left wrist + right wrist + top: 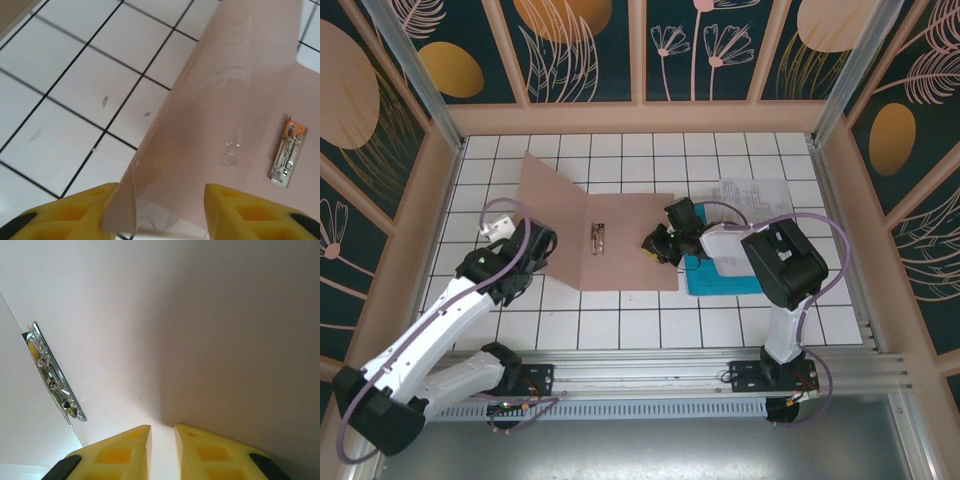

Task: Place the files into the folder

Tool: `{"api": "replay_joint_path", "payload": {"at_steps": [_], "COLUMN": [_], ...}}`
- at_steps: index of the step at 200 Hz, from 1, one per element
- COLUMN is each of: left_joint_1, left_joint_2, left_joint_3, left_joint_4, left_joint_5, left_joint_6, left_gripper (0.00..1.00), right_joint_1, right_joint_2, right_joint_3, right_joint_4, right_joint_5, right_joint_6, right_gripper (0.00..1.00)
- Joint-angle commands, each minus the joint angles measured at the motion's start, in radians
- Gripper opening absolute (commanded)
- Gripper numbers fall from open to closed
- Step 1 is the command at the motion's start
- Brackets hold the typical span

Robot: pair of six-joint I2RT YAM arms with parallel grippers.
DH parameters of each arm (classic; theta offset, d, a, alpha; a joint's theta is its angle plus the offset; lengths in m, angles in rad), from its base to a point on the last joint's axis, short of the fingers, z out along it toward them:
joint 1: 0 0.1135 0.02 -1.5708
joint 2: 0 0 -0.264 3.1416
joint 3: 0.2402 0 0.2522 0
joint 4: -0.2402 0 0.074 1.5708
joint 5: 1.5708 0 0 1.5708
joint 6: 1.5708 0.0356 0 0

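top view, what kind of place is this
Likely a lab test cell, not an office: a white gridded table, decorated panel walls boxing it in, and an aluminium rail carrying two robot arms.

Pinkish-brown kraft card folder (595,230) lies open mid-table, left flap tilted up between the left gripper's (162,210) parted yellow fingers, blocking passage there. Small metal clip (597,240) sticks up at the spine. Right gripper (658,245) sits low over the right panel. White tiled table (620,325) near the arm bases is open; the back rows too.
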Motion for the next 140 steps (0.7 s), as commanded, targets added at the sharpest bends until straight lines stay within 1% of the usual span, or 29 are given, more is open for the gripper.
{"api": "replay_joint_path", "payload": {"at_steps": [1,29,43,52,70,81,93,116,127,140], "left_joint_1": [0.033,0.033,0.035,0.035,0.036,0.035,0.035,0.035,0.035,0.035], "left_joint_2": [-0.070,-0.088,-0.115,-0.128,-0.125,-0.099,-0.046,0.099,0.174,0.263], "left_joint_3": [-0.026,0.053,0.080,0.127,0.167,0.189,0.212,0.246,0.256,0.268], "left_joint_4": [0.004,-0.119,-0.150,-0.157,-0.132,-0.081,-0.008,0.149,0.188,0.226], "left_joint_5": [0.077,0.007,-0.021,-0.028,-0.010,0.035,0.116,0.333,0.416,0.479], "left_joint_6": [-0.084,-0.224,-0.270,-0.287,-0.258,-0.187,-0.091,0.115,0.175,0.236], "left_gripper": [0.54,0.70,0.71,0.71,0.70,0.67,0.63,0.60,0.59,0.56], "right_joint_1": [-0.007,-0.007,-0.007,-0.007,-0.006,-0.007,-0.006,-0.006,-0.008,-0.010], "right_joint_2": [0.009,0.007,0.006,0.007,0.010,0.012,0.011,0.004,-0.003,-0.014], "right_joint_3": [-0.027,-0.022,-0.018,-0.014,-0.010,-0.005,0.002,0.037,0.061,0.097], "right_joint_4": [-0.103,-0.104,-0.105,-0.105,-0.106,-0.105,-0.106,-0.112,-0.112,-0.128], "right_joint_5": [0.016,0.013,0.013,0.012,0.009,0.005,0.002,-0.003,-0.012,-0.023], "right_joint_6": [0.006,0.003,0.001,0.001,-0.002,-0.003,-0.010,-0.055,-0.079,-0.106], "right_gripper": [0.23,0.23,0.23,0.23,0.23,0.23,0.23,0.25,0.27,0.29]}}
